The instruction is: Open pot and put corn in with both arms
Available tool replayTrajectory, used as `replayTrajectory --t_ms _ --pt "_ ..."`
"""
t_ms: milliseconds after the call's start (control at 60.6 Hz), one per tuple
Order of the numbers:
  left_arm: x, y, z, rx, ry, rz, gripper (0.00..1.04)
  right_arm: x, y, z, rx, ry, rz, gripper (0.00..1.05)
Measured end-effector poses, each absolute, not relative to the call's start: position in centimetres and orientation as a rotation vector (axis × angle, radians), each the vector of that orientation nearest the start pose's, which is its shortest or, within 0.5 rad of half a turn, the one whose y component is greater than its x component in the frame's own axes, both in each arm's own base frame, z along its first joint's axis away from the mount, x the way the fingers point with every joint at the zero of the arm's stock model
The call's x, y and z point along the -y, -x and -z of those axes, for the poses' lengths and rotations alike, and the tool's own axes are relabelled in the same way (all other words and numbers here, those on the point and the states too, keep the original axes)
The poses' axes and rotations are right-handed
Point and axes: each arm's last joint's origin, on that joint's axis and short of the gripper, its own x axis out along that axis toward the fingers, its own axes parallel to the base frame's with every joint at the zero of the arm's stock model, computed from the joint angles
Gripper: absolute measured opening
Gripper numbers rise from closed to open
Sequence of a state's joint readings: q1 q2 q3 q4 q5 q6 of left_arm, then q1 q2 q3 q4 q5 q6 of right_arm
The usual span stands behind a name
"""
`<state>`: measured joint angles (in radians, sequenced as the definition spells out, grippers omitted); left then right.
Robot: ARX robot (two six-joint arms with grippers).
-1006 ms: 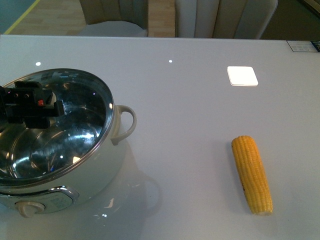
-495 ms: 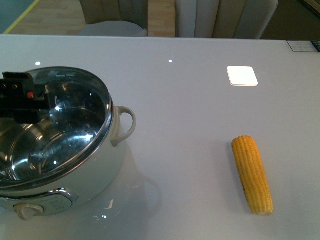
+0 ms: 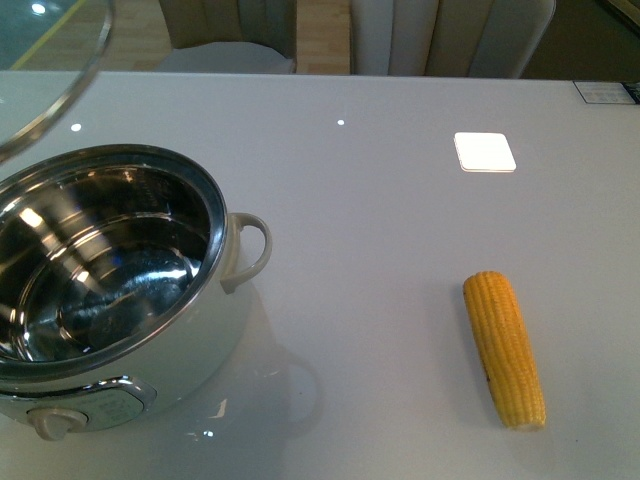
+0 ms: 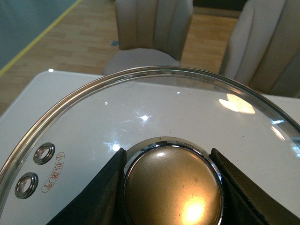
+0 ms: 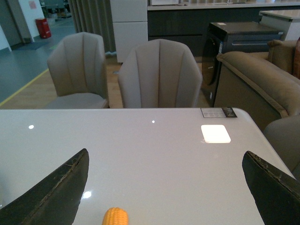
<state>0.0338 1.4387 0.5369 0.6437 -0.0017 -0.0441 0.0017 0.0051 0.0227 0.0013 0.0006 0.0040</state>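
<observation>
Front view, nearest first: the pot [image 3: 205, 335] stands uncovered and the corn [image 3: 504, 350] lies on the table [image 3: 380, 200], well to its right. Beyond, the glass lid [image 3: 60, 95] is held aloft — its knob [image 4: 172, 187] clamped by the left gripper [image 4: 169, 199]. The right gripper [image 5: 165, 157] is spread wide near the corn, so opening is judged done and a grasp is called for next.

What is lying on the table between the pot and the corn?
Nothing. In the front view, the table is bare between the pot and the corn.
</observation>
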Motion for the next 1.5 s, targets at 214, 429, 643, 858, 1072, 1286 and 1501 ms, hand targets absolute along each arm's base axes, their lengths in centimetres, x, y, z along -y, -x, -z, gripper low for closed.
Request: replayTrajectory --t_ms 214,429,643,858,1072,1286,1501 --pt "-7.6 -26.5 -18.3 -0.22 0.007 -0.158 0.45 0.0 -9.7 -17.1 0.019 -0.004 -0.002 0.96" --pt "-15.7 -24.2 -15.0 -0.249 -0.014 -0.348 0.45 0.0 -9.7 -17.1 0.019 -0.004 -0.002 0.96" --pt "-20.3 -21.7 -10.1 -0.341 0.024 -0.484 0.45 0.0 -9.7 -17.1 0.019 -0.004 -0.002 0.96" --pt "-22.2 -21.5 -5.8 -0.413 0.081 -0.517 0.45 0.0 -9.7 -17.1 0.019 -0.004 -0.001 0.96" --pt "-23.1 -23.2 -1.8 -0.443 0.09 -0.521 0.45 0.0 -9.7 -17.1 0.019 -0.004 -0.001 0.96" --pt "-22.9 -25.4 0.1 -0.44 0.075 -0.475 0.45 0.0 -9.7 -17.1 0.019 -0.004 -0.002 0.96" --pt "-22.7 -26.4 2.0 -0.445 0.073 -0.45 0.45 0.0 -9.7 -17.1 0.019 -0.004 -0.002 0.96"
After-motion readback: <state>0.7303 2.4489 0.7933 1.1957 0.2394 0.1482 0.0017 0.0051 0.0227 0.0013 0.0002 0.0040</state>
